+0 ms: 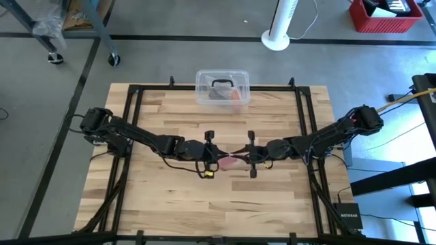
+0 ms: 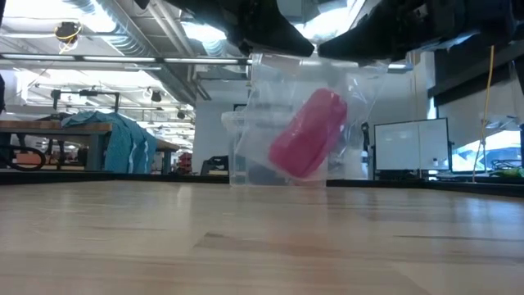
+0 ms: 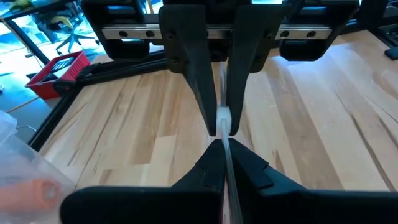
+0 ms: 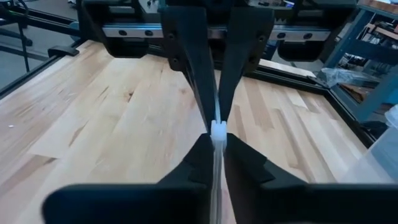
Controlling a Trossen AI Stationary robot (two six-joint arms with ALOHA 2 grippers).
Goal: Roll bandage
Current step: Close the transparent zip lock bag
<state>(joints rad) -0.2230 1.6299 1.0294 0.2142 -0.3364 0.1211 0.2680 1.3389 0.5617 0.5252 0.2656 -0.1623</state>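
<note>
The bandage is a small pink roll (image 2: pixel 308 133) inside a small clear plastic bag (image 2: pixel 352 98). The bag hangs above the middle of the table, clear of the wood. In the high view the roll (image 1: pixel 229 161) shows between the two grippers. My left gripper (image 1: pixel 218 158) and my right gripper (image 1: pixel 243 158) meet tip to tip over the bag, and both are shut on its top edge. In each wrist view the other arm's fingers face mine across the bag's white top strip. My left gripper (image 3: pixel 224 148) pinches the bag's white top strip (image 3: pixel 224 118) between its two fingers, coming level from the table's left. The bag hangs below the fingers, clear of the table. My right gripper (image 4: pixel 216 148) pinches the same top strip (image 4: pixel 217 130) between its two fingers, coming level from the table's right, right beside the left fingertips. The bag hangs below with the roll tilted inside it.
A clear plastic box with a black handle (image 1: pixel 222 87) stands at the middle of the table's far edge. It also shows behind the bag in the low view (image 2: pixel 239 147). A black frame (image 1: pixel 129 136) runs around the wooden top.
</note>
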